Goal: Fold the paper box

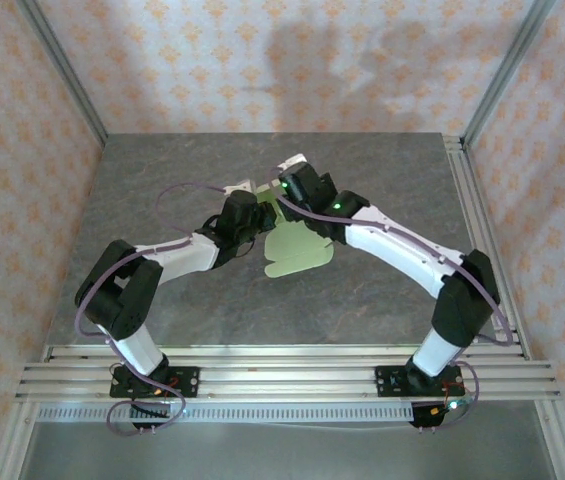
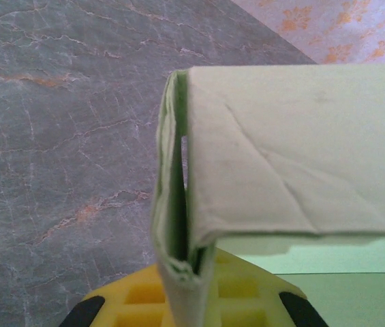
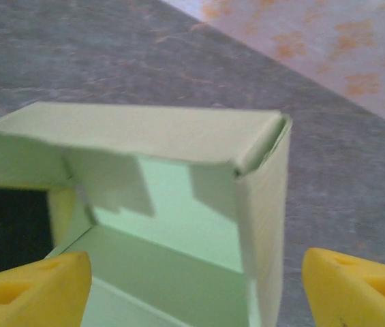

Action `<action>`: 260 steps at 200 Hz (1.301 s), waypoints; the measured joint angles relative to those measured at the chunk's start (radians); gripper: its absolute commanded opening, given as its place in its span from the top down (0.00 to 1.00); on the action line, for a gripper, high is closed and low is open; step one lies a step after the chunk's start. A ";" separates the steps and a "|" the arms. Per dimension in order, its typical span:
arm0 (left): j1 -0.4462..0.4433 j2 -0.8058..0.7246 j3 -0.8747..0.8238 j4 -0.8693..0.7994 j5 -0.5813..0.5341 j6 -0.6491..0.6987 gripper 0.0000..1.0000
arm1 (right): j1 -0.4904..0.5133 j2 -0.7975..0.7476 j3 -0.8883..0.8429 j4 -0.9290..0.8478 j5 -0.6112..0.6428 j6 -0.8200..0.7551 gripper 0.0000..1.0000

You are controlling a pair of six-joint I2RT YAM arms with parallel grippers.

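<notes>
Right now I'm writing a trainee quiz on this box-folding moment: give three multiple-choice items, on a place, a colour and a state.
1. Where is the paper box? A middle of the table; B near rail; C far corner.
2. What colour are the gripper fingers? A red; B yellow; C blue.
3. The right gripper is: A shut on the box; B shut, empty; C open.
Key: 1A, the top view shows it there; 2B, both wrist views; 3C, its fingers stand wide apart.

A lab robot cell: a grey stone-look table (image 1: 262, 310) fenced by aluminium posts (image 1: 62, 70) and flowered wallpaper panels (image 1: 262, 60) beyond and beside the left tool (image 2: 192, 303) and right tool (image 3: 192, 286), with robot arms (image 1: 402, 245) bolted to metal rails (image 1: 282, 365).
</notes>
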 measured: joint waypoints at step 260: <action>0.189 0.272 0.646 -1.381 0.068 0.511 1.00 | -0.335 -0.223 -0.266 0.111 -0.704 0.083 0.11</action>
